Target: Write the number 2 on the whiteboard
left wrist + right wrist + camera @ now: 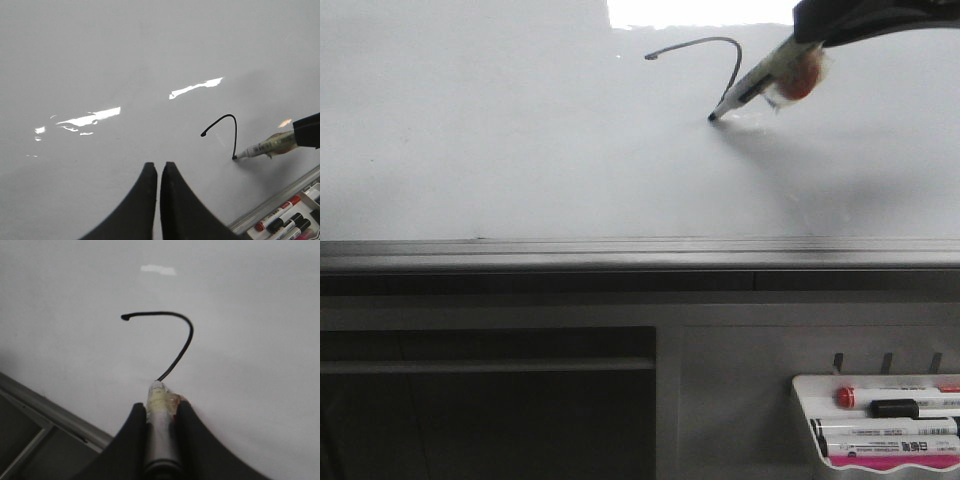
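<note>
The whiteboard (520, 150) fills the upper half of the front view, with its grey ledge (620, 255) along the lower edge. A thin black line (705, 45) on it forms a curved top and the start of a downstroke of the number 2; it also shows in the left wrist view (227, 120) and the right wrist view (175, 327). My right gripper (161, 407) is shut on a black marker (755, 85) whose tip touches the board at the line's end. My left gripper (158, 167) is shut and empty, hovering over bare board to the left of the line.
A small white tray (805, 395) with several markers hangs below the ledge at the lower right; it also shows in the left wrist view (312, 190). A dark recess (480, 400) sits under the ledge at the left.
</note>
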{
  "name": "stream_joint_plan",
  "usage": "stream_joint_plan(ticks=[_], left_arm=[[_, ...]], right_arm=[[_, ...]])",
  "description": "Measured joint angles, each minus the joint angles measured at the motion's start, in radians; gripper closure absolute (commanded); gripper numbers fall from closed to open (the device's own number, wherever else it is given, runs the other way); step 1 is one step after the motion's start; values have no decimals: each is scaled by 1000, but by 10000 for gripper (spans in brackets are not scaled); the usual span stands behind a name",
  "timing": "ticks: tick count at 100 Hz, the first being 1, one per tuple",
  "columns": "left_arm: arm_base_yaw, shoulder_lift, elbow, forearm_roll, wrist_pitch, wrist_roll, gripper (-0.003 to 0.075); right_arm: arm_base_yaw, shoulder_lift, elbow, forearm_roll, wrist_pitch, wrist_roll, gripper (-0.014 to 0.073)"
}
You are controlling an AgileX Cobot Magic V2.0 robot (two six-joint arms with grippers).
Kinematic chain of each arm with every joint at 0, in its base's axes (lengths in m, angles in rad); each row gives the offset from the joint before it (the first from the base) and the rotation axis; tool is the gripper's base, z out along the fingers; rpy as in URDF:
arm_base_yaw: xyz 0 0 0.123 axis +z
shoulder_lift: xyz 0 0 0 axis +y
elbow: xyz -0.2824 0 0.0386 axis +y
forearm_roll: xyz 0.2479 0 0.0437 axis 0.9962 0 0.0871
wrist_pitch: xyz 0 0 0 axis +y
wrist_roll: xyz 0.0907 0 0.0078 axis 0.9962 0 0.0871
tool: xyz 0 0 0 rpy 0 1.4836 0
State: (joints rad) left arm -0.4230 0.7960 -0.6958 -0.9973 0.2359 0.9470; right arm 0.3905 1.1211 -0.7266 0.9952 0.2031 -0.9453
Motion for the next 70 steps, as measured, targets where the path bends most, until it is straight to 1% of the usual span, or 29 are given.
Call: stream_joint_plan(ticks=[20, 31, 49, 70], left_arm=[[0, 0, 0, -4, 0, 0, 740], [0, 0, 0, -6, 0, 0, 740], [0, -4, 0, -6, 0, 0, 740], [0, -4, 0, -7, -2, 0, 740]], right_arm=[[91, 60, 0, 0, -16, 0, 647], [113, 66, 3, 0, -39, 0, 646], [98, 64, 7, 0, -31, 2, 646], [14, -5, 51, 6, -2, 3, 645]])
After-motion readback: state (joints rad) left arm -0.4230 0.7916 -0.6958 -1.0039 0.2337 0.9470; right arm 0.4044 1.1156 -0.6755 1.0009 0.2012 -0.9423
